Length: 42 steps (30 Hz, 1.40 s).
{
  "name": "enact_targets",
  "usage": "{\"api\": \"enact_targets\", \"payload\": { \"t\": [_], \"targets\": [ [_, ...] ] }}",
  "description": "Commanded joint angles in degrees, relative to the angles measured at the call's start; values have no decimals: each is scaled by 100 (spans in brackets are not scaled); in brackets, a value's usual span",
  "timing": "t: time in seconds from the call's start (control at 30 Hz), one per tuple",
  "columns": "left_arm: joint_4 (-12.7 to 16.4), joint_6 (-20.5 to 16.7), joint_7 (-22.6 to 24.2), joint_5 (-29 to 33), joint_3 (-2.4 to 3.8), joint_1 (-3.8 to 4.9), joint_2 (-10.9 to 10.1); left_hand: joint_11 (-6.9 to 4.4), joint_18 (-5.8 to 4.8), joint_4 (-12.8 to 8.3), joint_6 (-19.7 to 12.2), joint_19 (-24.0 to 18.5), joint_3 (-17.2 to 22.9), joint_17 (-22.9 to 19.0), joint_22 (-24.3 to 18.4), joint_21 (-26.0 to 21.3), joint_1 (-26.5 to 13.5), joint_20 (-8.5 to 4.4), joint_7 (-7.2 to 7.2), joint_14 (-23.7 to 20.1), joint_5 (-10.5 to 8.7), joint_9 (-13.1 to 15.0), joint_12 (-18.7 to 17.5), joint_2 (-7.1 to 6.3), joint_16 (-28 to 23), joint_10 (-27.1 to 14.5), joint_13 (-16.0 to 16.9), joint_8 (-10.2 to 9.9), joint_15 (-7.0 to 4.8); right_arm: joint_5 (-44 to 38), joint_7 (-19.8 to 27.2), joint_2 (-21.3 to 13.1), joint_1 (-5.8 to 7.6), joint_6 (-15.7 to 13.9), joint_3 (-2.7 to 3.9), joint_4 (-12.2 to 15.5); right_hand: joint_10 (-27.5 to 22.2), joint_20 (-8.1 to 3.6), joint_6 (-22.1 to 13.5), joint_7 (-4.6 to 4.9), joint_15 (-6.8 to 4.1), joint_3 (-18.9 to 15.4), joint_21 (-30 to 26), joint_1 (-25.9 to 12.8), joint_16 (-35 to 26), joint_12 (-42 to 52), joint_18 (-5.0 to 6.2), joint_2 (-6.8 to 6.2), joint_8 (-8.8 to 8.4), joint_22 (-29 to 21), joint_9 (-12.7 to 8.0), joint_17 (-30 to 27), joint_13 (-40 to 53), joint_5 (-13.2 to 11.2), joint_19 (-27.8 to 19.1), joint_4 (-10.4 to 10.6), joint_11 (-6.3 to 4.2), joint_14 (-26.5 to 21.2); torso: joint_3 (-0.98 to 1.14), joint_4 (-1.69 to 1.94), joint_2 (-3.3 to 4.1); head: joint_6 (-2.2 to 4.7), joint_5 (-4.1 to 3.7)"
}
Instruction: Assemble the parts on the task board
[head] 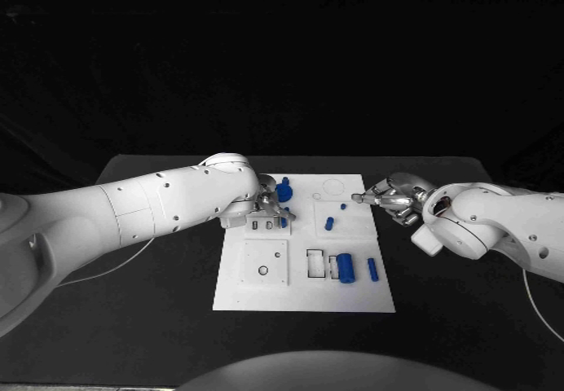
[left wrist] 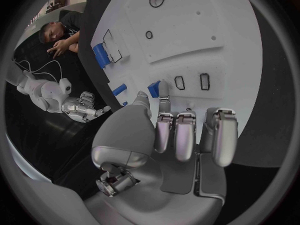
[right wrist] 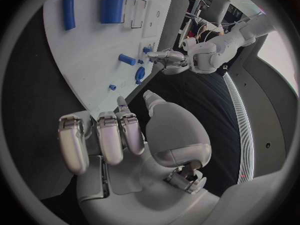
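Flat white task board on black table, smooth blue cylinder, left robot hand pinching small blue part, right robot hand curled, empty.

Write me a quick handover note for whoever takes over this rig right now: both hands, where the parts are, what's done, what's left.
Left hand: over the far left part of the task board, fingers by a small blue part; whether it grips that part cannot be told.
Right hand: open, holding nothing, at the board's far right edge.
Parts: large blue cylinder and slim blue bar lie near the board's near right; a small blue peg lies mid-board; a blue knob-like part sits at the far left.
Done: cannot tell which parts are seated.
Left: several parts lie loose on the board, so most assembly likely remains.
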Motion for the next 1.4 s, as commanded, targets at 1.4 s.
{"api": "enact_targets", "payload": {
  "t": [1.4],
  "targets": [
    [-86,41,-74,74,3,-11,69,-84,-43,-10,107,603,73,1510,1509,14,805,-61,-67,608,941,320,15,12,15,585,1510,-197,-73,-15,-88,34,-53,149,-3,-30,616,58,-49,37,42,-19,26,1,23,16,-39,55,24,1509,9,1510,1508,26,600,37,49,587,5,2,-1,33,-32]
  ]
}}
